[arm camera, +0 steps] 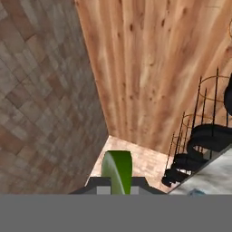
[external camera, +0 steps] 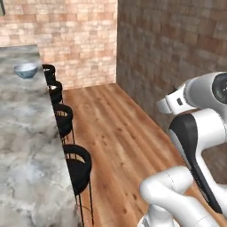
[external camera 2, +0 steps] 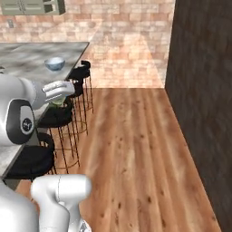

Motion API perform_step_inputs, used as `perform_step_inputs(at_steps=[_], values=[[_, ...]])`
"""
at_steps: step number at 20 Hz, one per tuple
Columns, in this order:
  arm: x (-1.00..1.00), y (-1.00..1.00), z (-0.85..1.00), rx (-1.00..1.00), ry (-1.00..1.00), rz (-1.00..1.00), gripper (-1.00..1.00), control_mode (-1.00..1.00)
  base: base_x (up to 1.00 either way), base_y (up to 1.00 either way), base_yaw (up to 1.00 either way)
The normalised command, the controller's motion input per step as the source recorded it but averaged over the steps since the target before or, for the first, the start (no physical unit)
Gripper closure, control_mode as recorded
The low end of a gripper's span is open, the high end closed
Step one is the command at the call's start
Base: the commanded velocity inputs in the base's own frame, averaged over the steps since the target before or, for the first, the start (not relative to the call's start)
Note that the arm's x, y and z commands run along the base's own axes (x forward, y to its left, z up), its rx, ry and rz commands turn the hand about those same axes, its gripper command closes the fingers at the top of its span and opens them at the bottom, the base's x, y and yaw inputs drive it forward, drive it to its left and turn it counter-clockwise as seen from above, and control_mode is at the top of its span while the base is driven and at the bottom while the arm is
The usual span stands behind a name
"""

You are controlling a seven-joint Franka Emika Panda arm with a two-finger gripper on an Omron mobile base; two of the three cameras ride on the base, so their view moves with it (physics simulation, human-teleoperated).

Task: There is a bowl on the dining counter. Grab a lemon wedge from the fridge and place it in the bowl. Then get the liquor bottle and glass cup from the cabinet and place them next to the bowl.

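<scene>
A grey-blue bowl (external camera: 25, 70) (external camera 2: 55, 63) sits on the marble dining counter (external camera: 22, 146) (external camera 2: 27, 56), near its far end. My gripper (arm camera: 117, 186) is shut on a green-skinned lemon wedge (arm camera: 117, 171), which stands up between the dark fingertips (arm camera: 96, 184). In the right base view the hand (external camera 2: 59, 92) hovers over the stools beside the counter, short of the bowl, with a sliver of the wedge (external camera 2: 57, 103) showing under it. In the left base view the hand's white wrist (external camera: 170, 103) sits at the right. The liquor bottle, glass cup, fridge and cabinet contents are out of view.
A row of black wire bar stools (external camera: 76, 166) (external camera 2: 56, 115) (arm camera: 199, 145) lines the counter's edge. A dark brick wall (external camera: 177, 44) (external camera 2: 204, 90) bounds the right side, and wooden floor (external camera: 119, 133) (external camera 2: 136, 145) runs between. Wall cabinets (external camera 2: 31, 6) hang at the far left.
</scene>
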Motion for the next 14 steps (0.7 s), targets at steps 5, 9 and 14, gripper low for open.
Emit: perform_step_inputs(at_steps=[5,9,14], values=[[0.00,0.00,0.00,0.00,0.00,0.00,1.00,1.00,1.00,-0.43,0.29],[0.00,0.00,0.00,0.00,0.00,0.00,1.00,1.00,1.00,-0.61,0.21],[0.00,0.00,0.00,0.00,0.00,0.00,1.00,1.00,1.00,-0.59,0.19]])
